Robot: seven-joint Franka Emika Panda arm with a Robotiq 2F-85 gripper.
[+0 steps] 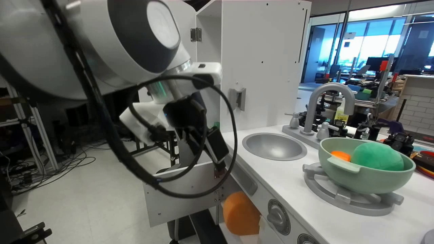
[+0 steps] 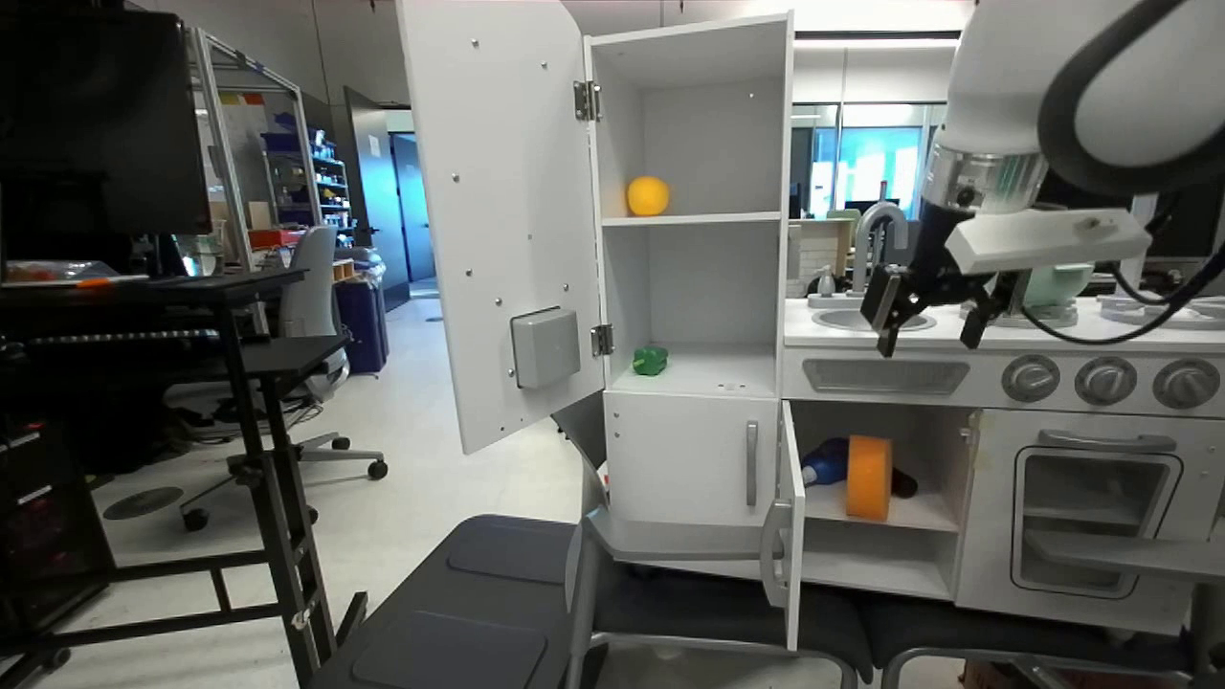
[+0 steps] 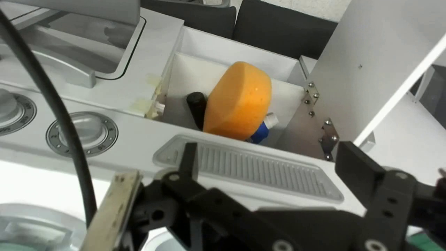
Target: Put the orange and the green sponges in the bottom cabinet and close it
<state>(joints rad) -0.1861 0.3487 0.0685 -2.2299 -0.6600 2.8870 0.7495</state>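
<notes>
The orange sponge was inside the bottom cabinet, on its upper shelf. In an exterior view it stood upright, taller than wide, with a narrow side toward the opening; in the wrist view, its long axis seemed to run from the front edge of the shelf inward. The green sponge was in the mint-green bowl on the counter; its long axis lay almost level across the bowl, and its top rose over the rim.

The shelf had other things on both sides of the orange sponge. A blue bottle with a white cap and a black round-ended thing were close to it; if they touched it, I could not tell. The door stood outward, about square to the cabinet front. The gripper hung above the slotted panel, its jaws wide apart with only air between them. One finger appeared very near the door's edge; contact was not clear.

The orange sponge had flat faces, rounded corners and a slightly speckled surface, while the green one was a rounded dome. The door was a plain white board on metal hinges.
</notes>
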